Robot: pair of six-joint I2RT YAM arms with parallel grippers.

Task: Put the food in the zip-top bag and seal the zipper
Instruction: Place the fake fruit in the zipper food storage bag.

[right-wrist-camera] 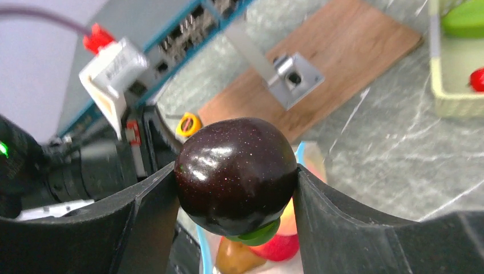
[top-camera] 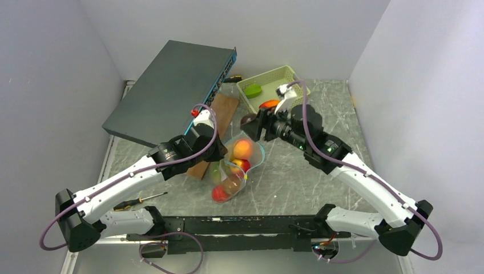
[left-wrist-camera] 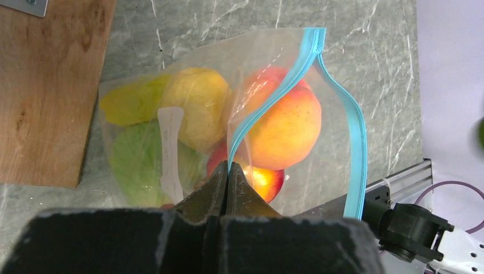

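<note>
a small booth with pale walls on three sides, floored by a grey marbled table. a large dark network switch lies tilted at the far left, one edge resting on a wooden board. a pale green basket sits at the far centre, holding a green piece. a screwdriver lies near the left arm's base.

the clear bag sits in the middle of the table, between the two arms and just beside the board's near end. its mouth stands open. food in red, orange, yellow and green is piled inside.

only the left wrist view shows the left gripper up close. its fingers are pressed together, pinching the bag at its teal zipper, whose two strips gape apart. through the plastic it shows a peach, a yellow fruit, a green piece and a white label.

only the right wrist view shows the right gripper clearly. its fingers are clamped on either side of a glossy purple fruit, held in the air with the bag's blue edge and food below it. that view also shows a metal bracket on the board and a red piece in the basket.
</note>
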